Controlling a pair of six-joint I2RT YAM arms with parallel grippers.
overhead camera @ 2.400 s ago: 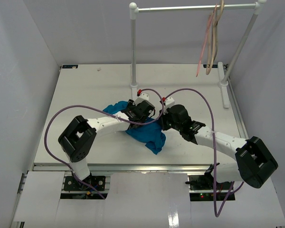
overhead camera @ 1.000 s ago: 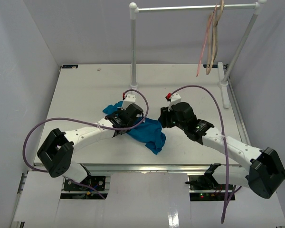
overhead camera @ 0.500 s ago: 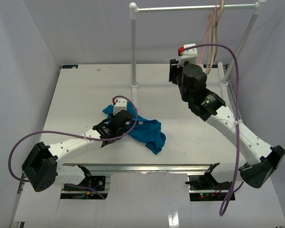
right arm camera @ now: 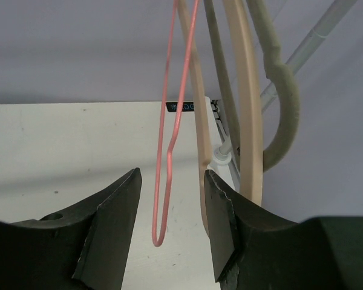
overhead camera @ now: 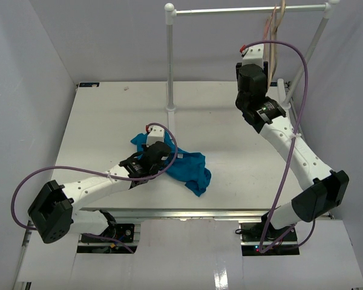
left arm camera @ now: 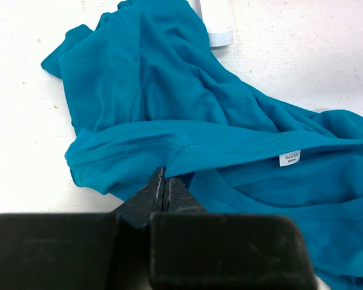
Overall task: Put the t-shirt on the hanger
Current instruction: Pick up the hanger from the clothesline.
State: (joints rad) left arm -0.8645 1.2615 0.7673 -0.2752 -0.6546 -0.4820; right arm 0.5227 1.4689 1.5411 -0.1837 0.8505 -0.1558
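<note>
The teal t-shirt (overhead camera: 190,170) lies crumpled on the table in the top view. In the left wrist view the t-shirt (left arm camera: 169,90) fills the frame, its white neck label (left arm camera: 289,158) facing up. My left gripper (left arm camera: 163,174) is shut, its tips pinching the ribbed collar edge; from above the left gripper (overhead camera: 164,158) sits at the shirt's left side. The thin pink hanger (right arm camera: 169,121) hangs from the rail, just beyond my right gripper (right arm camera: 172,175), which is open with nothing between its fingers. From above, the right gripper (overhead camera: 254,67) hides the lower part of the pink hanger (overhead camera: 268,29).
Thicker beige hangers (right arm camera: 249,121) and a grey-green padded one (right arm camera: 284,90) hang right beside the pink one. The white rack's rail (overhead camera: 242,10) spans the back, its left post (overhead camera: 169,60) standing behind the shirt and its right post (overhead camera: 308,54) slanting down near the right arm.
My right arm has lifted away from the shirt and swung up and back to the hangers on the rail. My left arm drew back slightly and its gripper closed on the collar.
</note>
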